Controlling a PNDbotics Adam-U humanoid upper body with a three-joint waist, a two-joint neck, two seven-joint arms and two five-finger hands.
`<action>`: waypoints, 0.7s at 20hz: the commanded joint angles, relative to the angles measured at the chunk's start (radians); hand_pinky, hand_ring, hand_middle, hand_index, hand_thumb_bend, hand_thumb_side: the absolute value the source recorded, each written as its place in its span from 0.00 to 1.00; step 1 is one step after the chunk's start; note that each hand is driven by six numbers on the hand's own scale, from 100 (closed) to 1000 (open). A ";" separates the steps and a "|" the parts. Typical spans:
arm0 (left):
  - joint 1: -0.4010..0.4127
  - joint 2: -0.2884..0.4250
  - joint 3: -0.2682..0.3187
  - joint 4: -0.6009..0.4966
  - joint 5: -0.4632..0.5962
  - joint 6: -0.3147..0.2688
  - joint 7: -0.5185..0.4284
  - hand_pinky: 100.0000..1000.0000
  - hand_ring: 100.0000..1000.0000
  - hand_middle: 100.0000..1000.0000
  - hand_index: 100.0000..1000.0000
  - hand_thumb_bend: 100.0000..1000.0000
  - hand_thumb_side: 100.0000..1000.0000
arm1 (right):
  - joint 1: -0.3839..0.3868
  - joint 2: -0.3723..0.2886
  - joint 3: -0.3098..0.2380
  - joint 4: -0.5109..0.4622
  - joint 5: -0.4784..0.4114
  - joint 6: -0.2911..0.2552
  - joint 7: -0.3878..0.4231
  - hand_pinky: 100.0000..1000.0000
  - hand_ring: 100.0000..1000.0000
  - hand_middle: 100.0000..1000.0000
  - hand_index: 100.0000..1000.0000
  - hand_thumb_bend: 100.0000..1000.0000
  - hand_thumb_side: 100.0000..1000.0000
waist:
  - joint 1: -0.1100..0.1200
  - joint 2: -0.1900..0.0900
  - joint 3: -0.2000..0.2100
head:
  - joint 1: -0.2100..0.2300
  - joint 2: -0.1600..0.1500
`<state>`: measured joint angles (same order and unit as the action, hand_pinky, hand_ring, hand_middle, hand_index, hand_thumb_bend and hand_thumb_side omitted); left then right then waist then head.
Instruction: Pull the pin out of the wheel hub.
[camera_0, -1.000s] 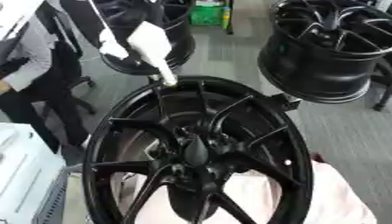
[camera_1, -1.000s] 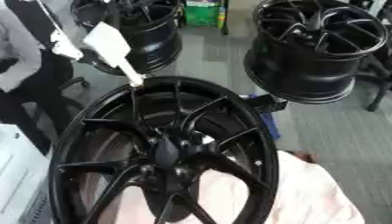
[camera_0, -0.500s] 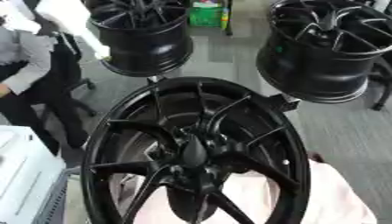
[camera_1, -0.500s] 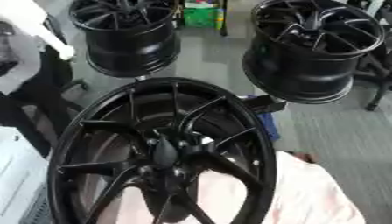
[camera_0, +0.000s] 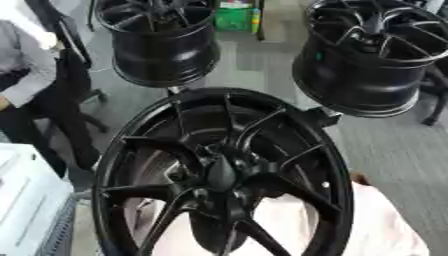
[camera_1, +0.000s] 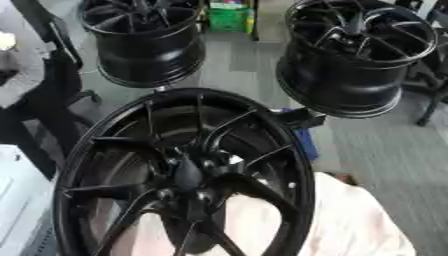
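Facing wheel hub (camera_0: 223, 172) (black spokes)

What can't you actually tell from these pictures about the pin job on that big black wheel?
- Pin: none can be made out; the wheel hub is black on black and blurred in both eye views.
- Robot hands: only part of the left one shows, at the upper left edge.
- Big wheel: its lower rim is cut off by the bottom edge.
- Pale cloth: what it covers is hidden behind the spokes.
- Person at left: cut off by the frame edge.
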<state>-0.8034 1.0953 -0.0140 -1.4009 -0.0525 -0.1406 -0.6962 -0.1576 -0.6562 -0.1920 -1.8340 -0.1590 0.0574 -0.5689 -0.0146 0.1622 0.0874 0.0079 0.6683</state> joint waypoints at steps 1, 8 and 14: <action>0.027 0.059 0.056 0.033 -0.001 0.010 0.041 0.59 0.45 0.16 0.34 0.17 0.00 | -0.008 -0.031 -0.016 -0.013 0.008 -0.001 -0.004 0.75 0.63 0.55 0.72 0.00 0.72 | 0.001 -0.009 0.000 | -0.004 0.000; 0.091 0.047 0.070 0.126 -0.030 0.010 0.078 0.59 0.45 0.16 0.34 0.14 0.00 | -0.010 -0.025 -0.016 -0.012 0.007 -0.002 -0.003 0.75 0.63 0.55 0.72 0.00 0.72 | -0.008 -0.010 -0.006 | -0.004 -0.006; 0.117 0.039 0.063 0.167 -0.066 0.002 0.088 0.62 0.48 0.21 0.42 0.14 0.00 | -0.013 -0.021 -0.016 -0.013 0.005 -0.004 -0.002 0.75 0.63 0.55 0.72 0.00 0.72 | -0.010 -0.007 -0.010 | -0.003 -0.010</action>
<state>-0.6763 1.1061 0.0362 -1.2341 -0.1115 -0.1365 -0.6159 -0.1586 -0.6557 -0.1966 -1.8340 -0.1590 0.0570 -0.5690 -0.0269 0.1670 0.0789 0.0051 0.6669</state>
